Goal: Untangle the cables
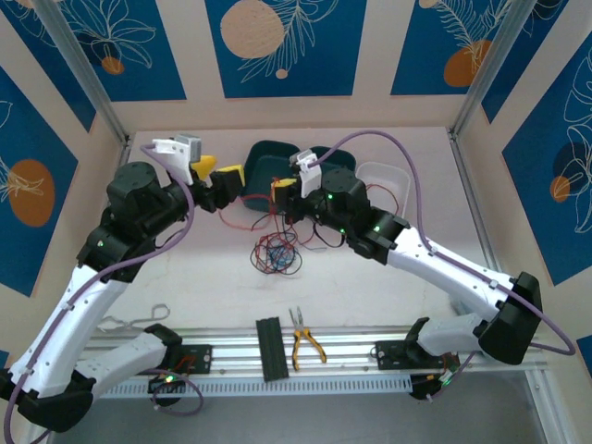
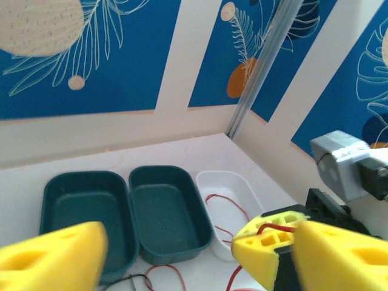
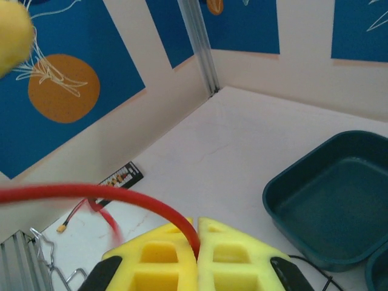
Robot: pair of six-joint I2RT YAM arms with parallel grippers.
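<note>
At the left of the top view, a bent metal wire piece [image 1: 139,319] lies on the surface [image 1: 213,268] near the left arm's base. Further back, the left gripper [image 1: 217,174] hovers over the surface with its yellow fingers [image 2: 48,257] spread wide and nothing between them. Its wrist view looks past them at two dark teal bins [image 2: 85,206] standing side by side. Just right of them is a white bin [image 2: 233,182] with a loop of red wire lying in it. Near the middle of the surface the cables [image 1: 276,252] lie as a small knot of red, blue and black strands. The knot sits in front of the teal bins and apart from both grippers, and a few thin red and black strands run from it up toward the bins. In front of the knot, at the near edge, a black block [image 1: 270,348] sits just left of yellow-handled pliers [image 1: 305,340]. Close to the right of the left gripper, the right gripper [image 1: 282,190] is held above the front edge of the teal bins. Its fingers are pressed together, pinching a red cable [image 3: 121,195]. In its wrist view that cable comes out of the closed fingertips and arcs away to the left above the surface.
</note>
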